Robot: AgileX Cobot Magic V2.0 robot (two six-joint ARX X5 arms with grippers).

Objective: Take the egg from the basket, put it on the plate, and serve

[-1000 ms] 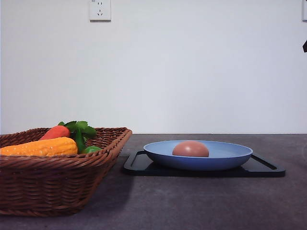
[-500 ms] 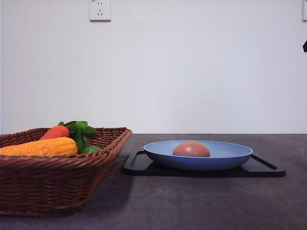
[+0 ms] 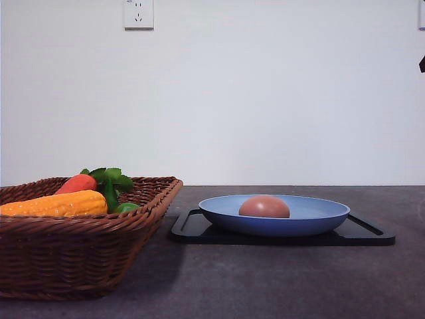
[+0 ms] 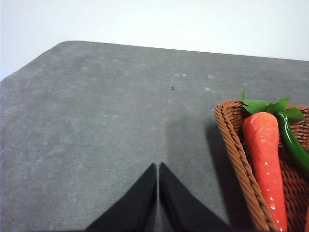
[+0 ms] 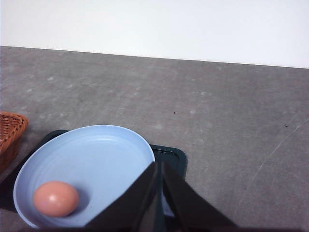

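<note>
The pinkish-brown egg (image 3: 264,207) lies inside the blue plate (image 3: 319,216), left of the plate's middle. The right wrist view looks down on that egg (image 5: 56,198) in the plate (image 5: 111,154); my right gripper (image 5: 158,166) hangs shut and empty above the plate's right rim. The brown wicker basket (image 3: 80,256) stands at the table's left. My left gripper (image 4: 158,166) is shut over bare grey table, just outside the basket's (image 4: 231,140) woven wall, holding nothing.
The plate rests on a flat black tray (image 3: 362,234). In the basket lie an orange-red carrot (image 3: 76,183) with green leaves, a yellow corn cob (image 3: 56,203) and a small green vegetable (image 3: 125,207). A wall socket (image 3: 138,13) sits high on the white wall.
The egg rocked very slightly in the plate, a touch right and back. Nothing else has moved.
</note>
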